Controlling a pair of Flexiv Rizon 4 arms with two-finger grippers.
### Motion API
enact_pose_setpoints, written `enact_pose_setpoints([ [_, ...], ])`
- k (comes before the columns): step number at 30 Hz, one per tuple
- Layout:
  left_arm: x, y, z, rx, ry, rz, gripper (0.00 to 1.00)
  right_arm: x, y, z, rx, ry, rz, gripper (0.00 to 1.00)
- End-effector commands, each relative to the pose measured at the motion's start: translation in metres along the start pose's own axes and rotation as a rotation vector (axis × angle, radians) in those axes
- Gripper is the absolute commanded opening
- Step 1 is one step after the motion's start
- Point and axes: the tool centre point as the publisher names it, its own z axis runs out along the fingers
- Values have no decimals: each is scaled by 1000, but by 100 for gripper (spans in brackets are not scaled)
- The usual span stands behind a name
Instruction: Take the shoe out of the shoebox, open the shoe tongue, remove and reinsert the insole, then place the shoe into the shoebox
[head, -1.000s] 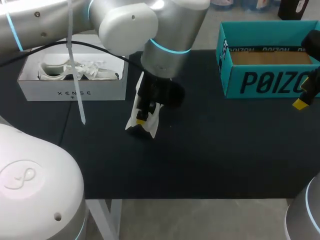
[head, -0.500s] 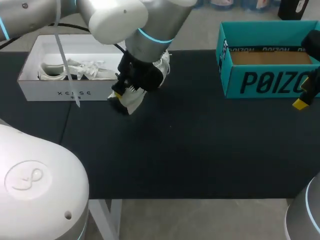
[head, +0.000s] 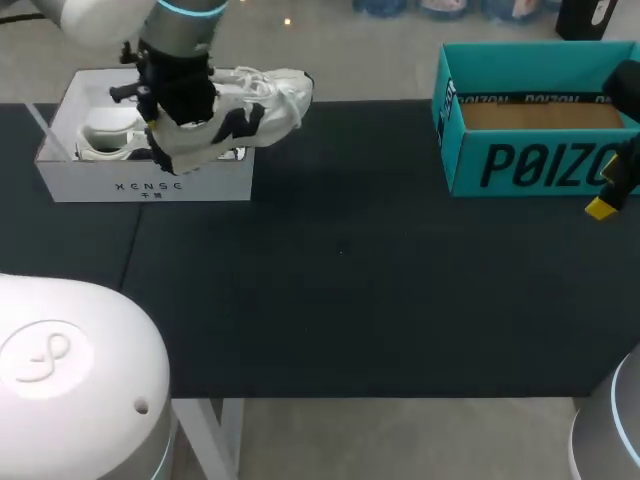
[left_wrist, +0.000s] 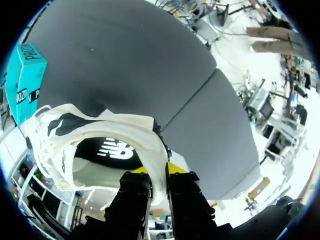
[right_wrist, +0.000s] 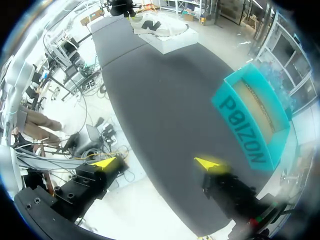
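Observation:
A white shoe (head: 250, 110) with a black side logo hangs over the right end of the white shoebox (head: 145, 185), toe pointing right. My left gripper (head: 172, 125) is shut on its heel collar. In the left wrist view the collar of the shoe (left_wrist: 100, 132) is pinched between the two fingers of the left gripper (left_wrist: 159, 172), and the black insole shows inside. A second white shoe (head: 100, 140) lies in the box. My right gripper (right_wrist: 157, 162) stands open and empty at the table's right end, seen as two yellow tips of the right gripper (head: 602, 205) in the head view.
A teal shoebox (head: 540, 165) stands open at the back right, also seen as the teal box (right_wrist: 252, 120) ahead of the right gripper. The black table top (head: 380, 290) stretches between the two boxes.
My left arm has carried the shoe from the middle of the table up and left to above the white shoebox, and the shoe has turned from hanging toe-down to lying level. The right arm has stayed still.

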Motion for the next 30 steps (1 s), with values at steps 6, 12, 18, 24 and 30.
enact_pose_setpoints([
  [6,44,94,13,-37,-326,355,0,-2,1,0,4,3,0,100],
  [12,44,94,13,-37,-326,355,0,-2,1,0,4,3,0,100],
  [18,44,94,13,-37,-326,355,0,-2,1,0,4,3,0,100],
  [24,44,94,13,-37,-326,355,0,-2,1,0,4,3,0,100],
  [30,44,97,15,-34,-321,382,0,-2,1,0,4,3,0,100],
])
